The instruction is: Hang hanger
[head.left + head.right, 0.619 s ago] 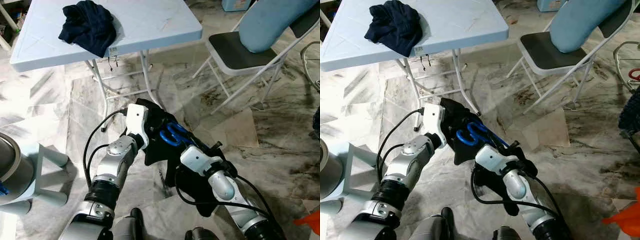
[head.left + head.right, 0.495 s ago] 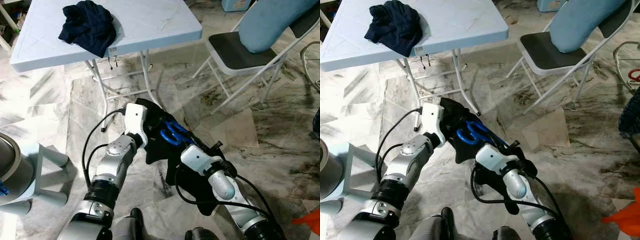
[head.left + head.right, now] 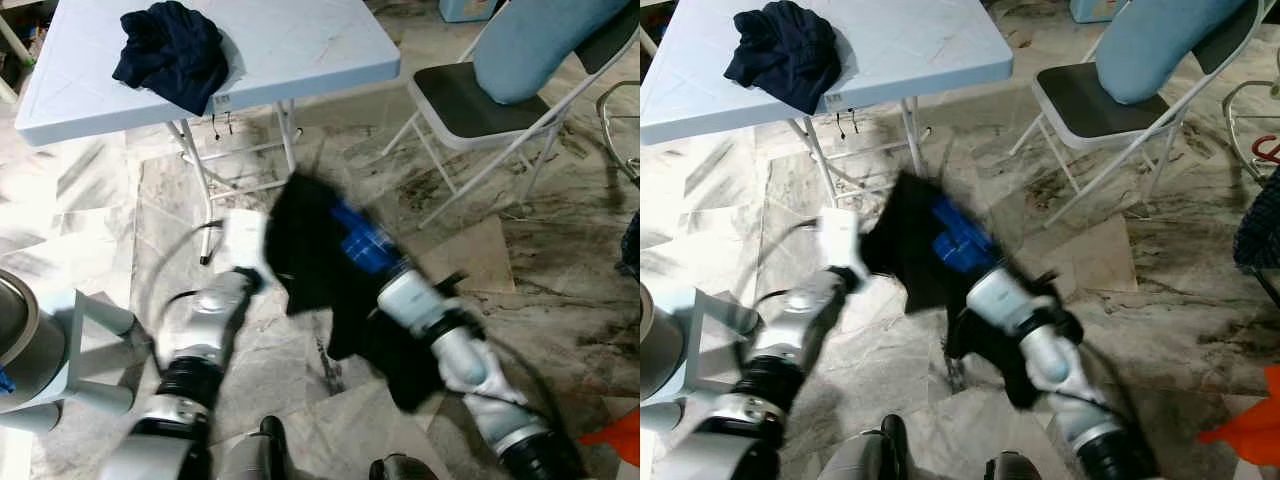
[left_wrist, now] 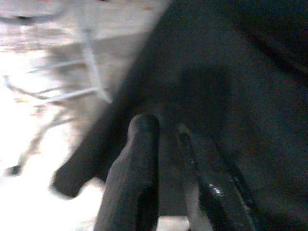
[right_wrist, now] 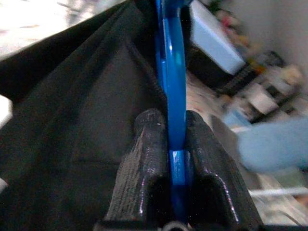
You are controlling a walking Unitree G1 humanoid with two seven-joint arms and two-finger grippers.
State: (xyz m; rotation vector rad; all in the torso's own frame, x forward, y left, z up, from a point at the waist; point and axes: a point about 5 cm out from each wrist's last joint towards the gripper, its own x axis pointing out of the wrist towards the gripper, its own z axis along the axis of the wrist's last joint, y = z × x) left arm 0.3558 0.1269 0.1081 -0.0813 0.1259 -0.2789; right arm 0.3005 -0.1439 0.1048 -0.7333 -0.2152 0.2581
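A blue hanger (image 3: 363,244) carries a black garment (image 3: 305,255), held up over the marble floor in front of me. My right gripper (image 5: 175,118) is shut on the hanger's blue bar, with the fabric draped beside its fingers (image 5: 149,144). My left gripper (image 4: 166,130) is at the garment's left edge, its fingers (image 4: 139,159) close together against the black cloth. In the eye views both arms are blurred. The right wrist (image 3: 415,300) is below and to the right of the hanger, and the left wrist (image 3: 240,240) is on its left.
A light blue folding table (image 3: 310,50) with a dark blue cloth (image 3: 175,50) stands ahead on the left. A folding chair (image 3: 470,100) holding a light blue cushion (image 3: 540,40) is ahead on the right. A grey bin (image 3: 12,335) and a pale stool (image 3: 95,330) are at the left.
Both arms are now in fast motion and blurred. The hanger and garment have moved only slightly with the right gripper. The left wrist has shifted left.
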